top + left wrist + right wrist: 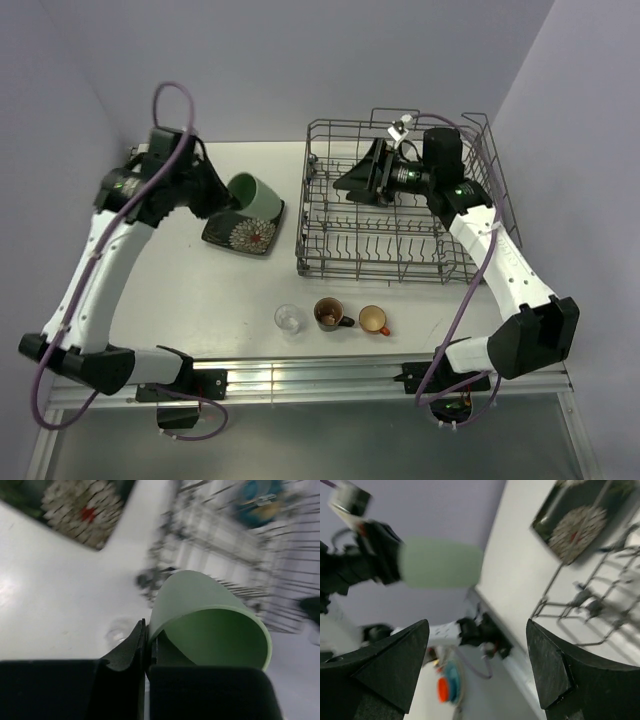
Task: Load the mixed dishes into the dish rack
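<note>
Top view: the left gripper is gripping the pale green cup, tipped sideways, over the far edge of the dark square plate lying on the bench. The right gripper is hovering high above the dish rack. The clear glass, dark brown mug and small orange mug are sitting in a row near the front.

Left wrist: the fingers are pinching the cup's wall, one inside, one outside.

Right wrist: the fingers are standing wide apart, holding nothing.
</note>
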`<state>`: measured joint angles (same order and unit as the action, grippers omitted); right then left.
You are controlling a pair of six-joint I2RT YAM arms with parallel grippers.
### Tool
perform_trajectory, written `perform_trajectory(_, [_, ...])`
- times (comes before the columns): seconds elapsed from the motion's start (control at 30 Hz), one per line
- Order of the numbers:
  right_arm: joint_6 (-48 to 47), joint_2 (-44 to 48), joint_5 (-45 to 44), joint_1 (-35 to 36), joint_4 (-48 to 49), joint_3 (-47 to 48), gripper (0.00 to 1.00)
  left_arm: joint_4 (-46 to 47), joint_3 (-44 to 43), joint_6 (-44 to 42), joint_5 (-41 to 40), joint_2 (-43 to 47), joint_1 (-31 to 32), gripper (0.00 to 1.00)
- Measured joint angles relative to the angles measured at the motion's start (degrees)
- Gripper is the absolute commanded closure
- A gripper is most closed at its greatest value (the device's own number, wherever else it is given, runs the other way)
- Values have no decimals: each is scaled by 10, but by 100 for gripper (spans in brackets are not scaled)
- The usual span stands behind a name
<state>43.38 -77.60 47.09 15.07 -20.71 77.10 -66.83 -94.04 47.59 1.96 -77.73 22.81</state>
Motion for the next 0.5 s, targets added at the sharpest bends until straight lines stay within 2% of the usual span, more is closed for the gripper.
perform_trajectory(0.07, [38,9,43,-1,41,-37,14,9,-55,10,21,17,-10,100])
perform_trajectory(0.17, [131,12,94,0,159,-103,14,52,-54,45,92,62,-14,100])
perform_trajectory(0.3, [334,8,128,2,419,-190,15,162,43,108,195,108,-14,100])
perform_trajectory(0.37, [443,-6,133,4,561,-209,15,246,115,157,245,119,-14,100])
perform_trajectory(0.43, [522,-23,133,7,673,-210,14,321,174,206,279,119,-14,100])
perform_trajectory(0.5, [579,-33,131,14,745,-210,15,383,220,251,304,118,-14,100])
